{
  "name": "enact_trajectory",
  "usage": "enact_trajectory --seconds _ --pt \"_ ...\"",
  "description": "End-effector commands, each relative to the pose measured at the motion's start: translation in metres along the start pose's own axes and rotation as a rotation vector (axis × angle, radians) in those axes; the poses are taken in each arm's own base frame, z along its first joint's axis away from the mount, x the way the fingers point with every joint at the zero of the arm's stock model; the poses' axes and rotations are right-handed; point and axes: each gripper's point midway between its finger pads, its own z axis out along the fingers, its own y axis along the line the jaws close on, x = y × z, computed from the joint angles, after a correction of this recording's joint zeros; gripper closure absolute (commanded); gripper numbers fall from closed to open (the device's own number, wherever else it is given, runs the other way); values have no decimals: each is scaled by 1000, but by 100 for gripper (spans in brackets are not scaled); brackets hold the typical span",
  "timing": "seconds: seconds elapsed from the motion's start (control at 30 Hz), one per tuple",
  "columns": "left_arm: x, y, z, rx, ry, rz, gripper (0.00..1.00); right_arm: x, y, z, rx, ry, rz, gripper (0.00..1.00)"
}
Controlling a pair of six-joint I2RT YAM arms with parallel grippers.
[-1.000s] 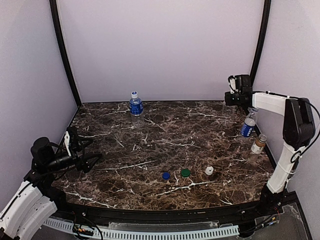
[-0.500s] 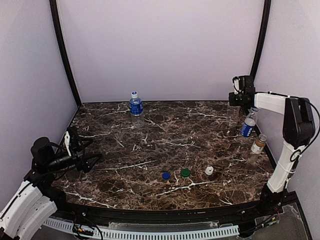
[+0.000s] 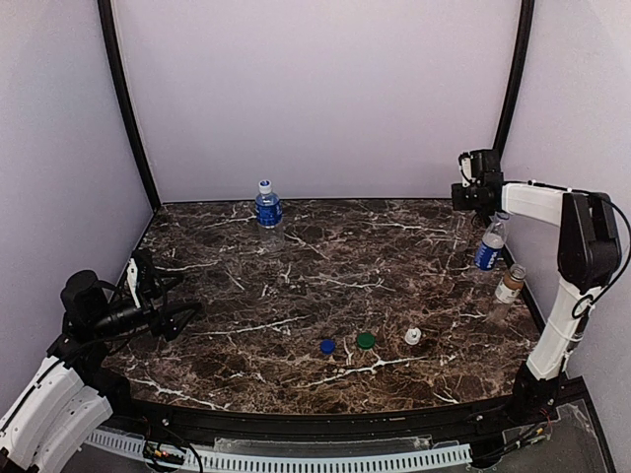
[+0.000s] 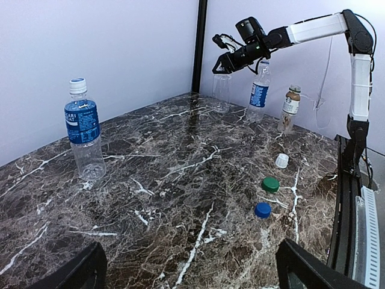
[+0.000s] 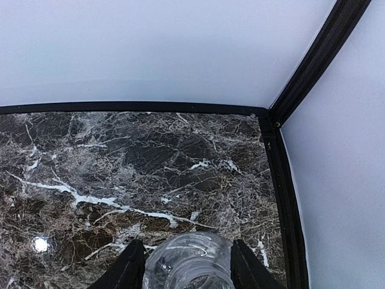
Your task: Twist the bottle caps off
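Note:
My right gripper is at the back right corner, half open and still opening around the neck of the plain clear bottle, which has no cap; its fingers are on both sides. The bottle stands upright under the gripper, its base on the table. A blue-label bottle and the brown coffee bottle stand uncapped by the right wall. Another blue-label bottle with a white cap stands at the back left. My left gripper is open and empty at the left front.
Three loose caps lie near the front middle: blue, green and white. The black frame post and side wall are close to the right gripper. The marble table is walled on three sides.
My right gripper moved a little right and back toward the corner with the clear bottle, then stayed still. The left arm has not moved.

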Motion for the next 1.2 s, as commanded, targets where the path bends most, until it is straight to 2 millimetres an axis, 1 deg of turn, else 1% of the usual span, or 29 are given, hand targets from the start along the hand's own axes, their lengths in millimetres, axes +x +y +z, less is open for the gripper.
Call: enact_trajectory --seconds 0.0,0.1,0.23,0.3,0.37,0.43,0.53,0.57,0.6,0.67,0.7,0.73,0.77,0.8,0.83,0.87,0.9,0.93,0.97,1.0,1.07,1.17 --pt "5 1 1 2 2 -4 1 2 -6 2 21 9 -3 51" --pt "5 1 1 2 2 -4 1 -2 -7 -1 25 1 -1 42" --pt "5 1 0 2 1 -3 1 -10 -11 -6 42 -11 -28 23" --pt "5 1 1 2 1 -3 1 -15 -12 -9 44 -22 -35 15" --pt "5 1 1 4 0 -3 1 -22 -12 -12 38 -32 -44 11" --pt "5 1 1 4 0 -2 1 -30 -11 -17 31 -39 -48 9" --pt "5 1 1 -1 -1 -1 1 -47 -4 -30 -16 -37 -27 8" --pt "4 4 1 -14 -1 0 1 -55 3 -37 -51 -42 -13 10" --pt "4 5 1 -23 -2 -1 1 -63 20 -45 -117 -51 -6 12" --pt "4 18 0 -93 -3 -29 1 -81 57 -67 -241 -93 -17 15" --pt "3 22 0 -119 -5 -46 1 -89 79 -79 -309 -122 -39 15" --pt "4 33 -1 -178 -2 -55 1 -96 107 -94 -388 -153 -70 16" --pt "4 39 -2 -215 1 -69 1 -101 135 -108 -469 -182 -95 16" --pt "5 56 -6 -313 5 -80 1 -107 162 -123 -543 -216 -135 17" --pt "7 65 -10 -370 10 -96 1 -109 190 -136 -613 -240 -169 17" --pt "10 86 -19 -500 17 -104 1 -111 214 -146 -669 -260 -193 17" --pt "14 96 -25 -564 30 -112 1 -112 239 -155 -721 -271 -216 17" --pt "17 115 -39 -694 38 -111 1 -113 262 -163 -767 -279 -233 17" --pt "22 124 -46 -759 56 -113 1 -112 283 -168 -808 -279 -245 17" --pt "24 136 -60 -857 67 -103 1 -113 304 -172 -843 -278 -251 17" --pt "27 146 -73 -940 82 -96 1 -113 340 -175 -901 -273 -263 17" --pt "26 149 -79 -969 75 -92 1 -113 387 -169 -937 -293 -282 17"
